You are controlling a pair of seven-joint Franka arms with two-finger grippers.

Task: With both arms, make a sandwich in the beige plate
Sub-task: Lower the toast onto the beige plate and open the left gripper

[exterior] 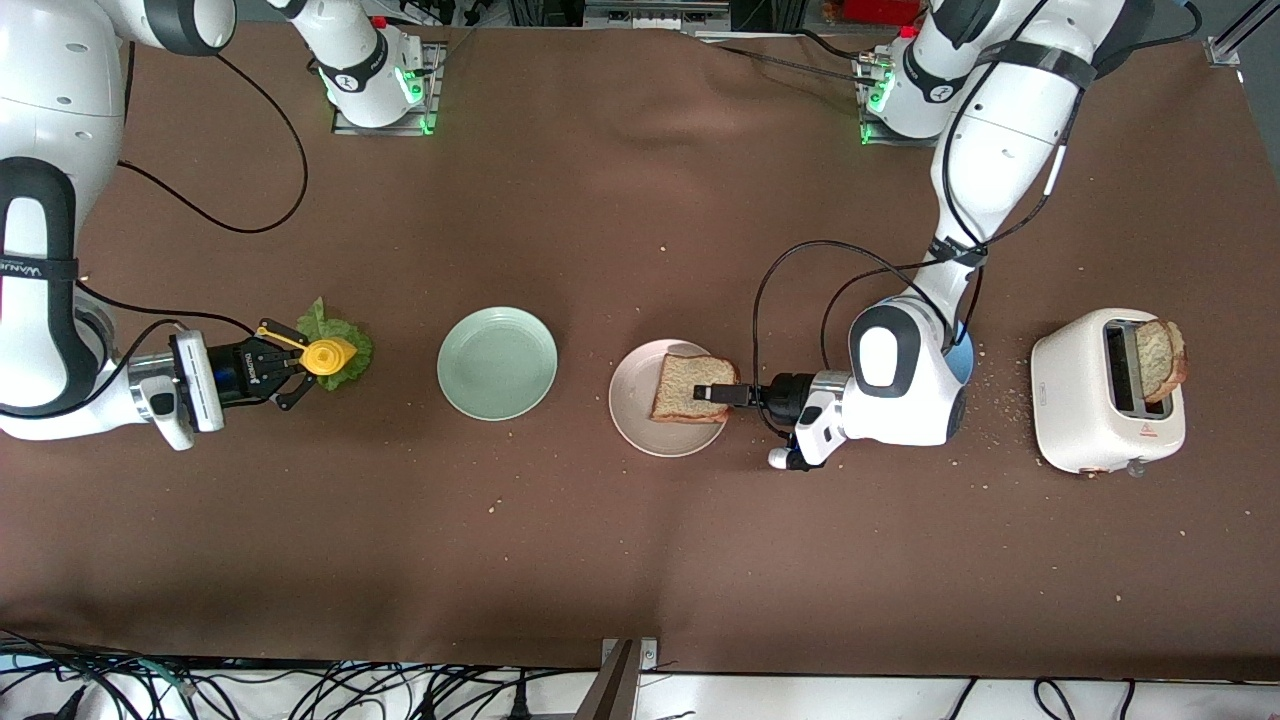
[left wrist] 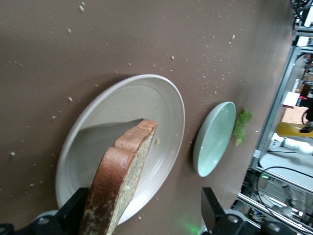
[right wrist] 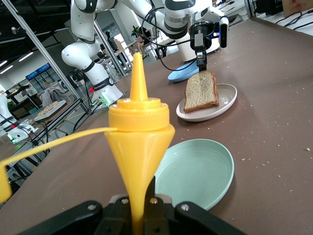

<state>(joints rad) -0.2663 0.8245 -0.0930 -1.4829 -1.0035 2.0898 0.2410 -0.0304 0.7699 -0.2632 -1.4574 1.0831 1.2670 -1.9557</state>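
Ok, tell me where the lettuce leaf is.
The lettuce leaf lies on the table toward the right arm's end, beside the green plate, under the yellow cone held by the right gripper.

yellow nozzle cap (right wrist: 139, 128), mint plate (right wrist: 198, 171), bread (right wrist: 200, 91) on beige plate (right wrist: 226, 100)

The counter (exterior: 600, 560) wears a matt brown cloth, faintly rippled and speckled with pale crumbs. The beige plate (exterior: 632, 415) looks like smooth glazed ceramic with a soft sheen; the mint-green plate (exterior: 497, 362) has the same satin finish. The bread slice (exterior: 690, 388) is porous and grainy, its crust darker and dull. The lettuce leaf (exterior: 352, 345) is crinkled. The yellow cap (right wrist: 139, 122) is glossy plastic. The toaster (exterior: 1080, 420) has a smooth, off-white shell.
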